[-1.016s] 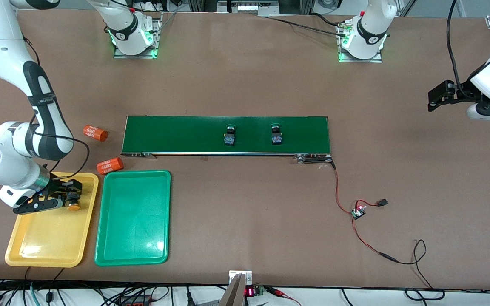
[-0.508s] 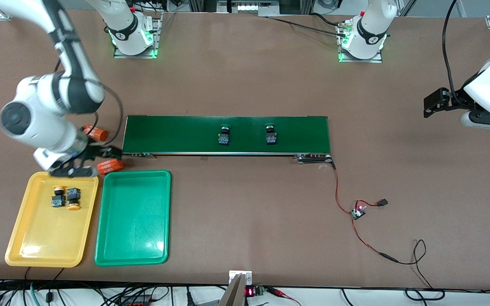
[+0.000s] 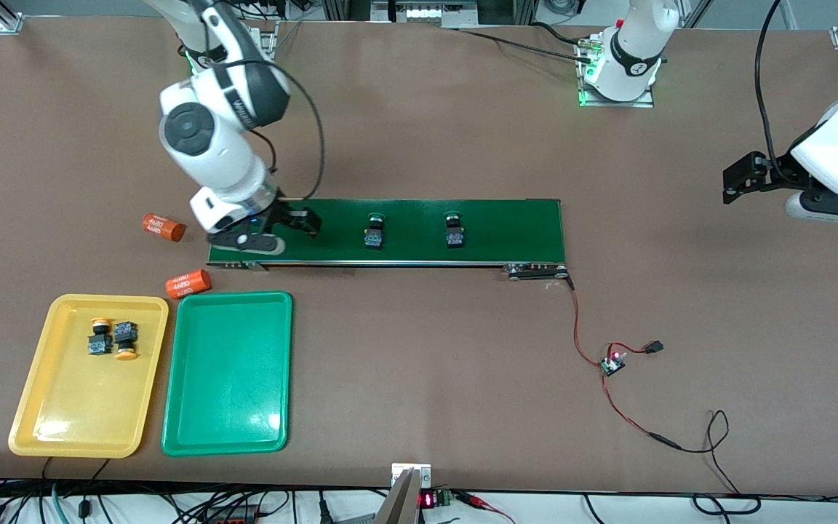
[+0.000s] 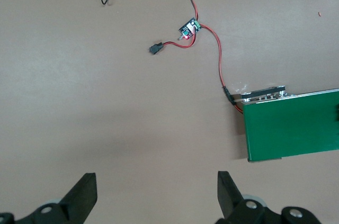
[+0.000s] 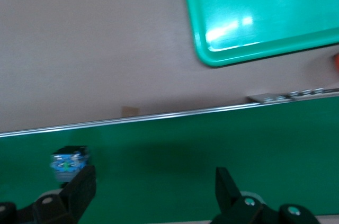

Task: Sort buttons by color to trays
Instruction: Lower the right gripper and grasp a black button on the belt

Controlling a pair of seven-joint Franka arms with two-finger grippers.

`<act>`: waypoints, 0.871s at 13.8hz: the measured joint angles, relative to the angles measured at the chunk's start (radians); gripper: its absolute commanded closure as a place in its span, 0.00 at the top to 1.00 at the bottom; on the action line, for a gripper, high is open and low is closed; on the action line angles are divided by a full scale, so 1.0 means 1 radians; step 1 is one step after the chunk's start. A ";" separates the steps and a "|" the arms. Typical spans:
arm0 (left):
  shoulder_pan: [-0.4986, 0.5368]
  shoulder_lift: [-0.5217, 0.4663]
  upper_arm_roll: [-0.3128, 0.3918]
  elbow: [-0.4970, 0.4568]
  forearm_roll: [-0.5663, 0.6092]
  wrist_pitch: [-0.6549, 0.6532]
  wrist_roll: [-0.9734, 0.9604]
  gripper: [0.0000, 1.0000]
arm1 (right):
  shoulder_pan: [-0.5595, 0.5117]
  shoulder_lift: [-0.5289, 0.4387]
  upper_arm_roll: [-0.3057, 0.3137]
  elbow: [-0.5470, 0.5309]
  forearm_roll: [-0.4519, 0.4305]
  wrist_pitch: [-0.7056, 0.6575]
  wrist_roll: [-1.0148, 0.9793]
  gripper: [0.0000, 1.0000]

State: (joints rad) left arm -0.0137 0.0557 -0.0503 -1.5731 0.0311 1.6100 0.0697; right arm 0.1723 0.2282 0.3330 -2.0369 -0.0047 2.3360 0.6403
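Two green-capped buttons (image 3: 373, 231) (image 3: 454, 230) lie on the dark-green conveyor belt (image 3: 506, 229). Two yellow-orange buttons (image 3: 100, 338) (image 3: 125, 340) lie in the yellow tray (image 3: 70, 415). The green tray (image 3: 228, 378) beside it holds nothing. My right gripper (image 3: 284, 231) is open and empty over the belt's end toward the right arm. In the right wrist view (image 5: 153, 187) one green button (image 5: 68, 163) shows beside a finger, and the green tray's corner (image 5: 265, 12) is in sight. My left gripper (image 3: 735, 178) is open and empty, waiting over bare table (image 4: 156, 192).
Two orange "4680" cylinders (image 3: 164, 226) (image 3: 188, 283) lie on the table near the belt's end toward the right arm. A red-and-black wire with a small circuit board (image 3: 612, 362) runs from the belt's end toward the left arm, also in the left wrist view (image 4: 189, 28).
My right gripper let go of a yellow-orange button in the yellow tray and moved up over the belt. The two green buttons drifted along the belt toward the right arm's end.
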 measured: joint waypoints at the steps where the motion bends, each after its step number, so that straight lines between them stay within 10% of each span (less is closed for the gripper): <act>1: 0.000 0.000 -0.002 0.001 0.000 0.000 0.000 1.00 | 0.021 0.008 0.000 -0.018 -0.017 0.030 0.030 1.00; 5: 0.000 0.000 -0.003 0.001 0.000 0.000 -0.002 1.00 | 0.084 0.069 0.000 -0.043 -0.204 0.091 0.272 1.00; 12: 0.000 0.000 -0.003 0.001 0.000 0.000 -0.002 1.00 | 0.119 0.106 -0.001 -0.041 -0.259 0.132 0.341 1.00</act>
State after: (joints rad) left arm -0.0136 0.0557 -0.0532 -1.5722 0.0311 1.6099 0.0680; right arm 0.2911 0.3347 0.3320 -2.0781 -0.2638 2.4676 0.9815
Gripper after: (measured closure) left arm 0.000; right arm 0.000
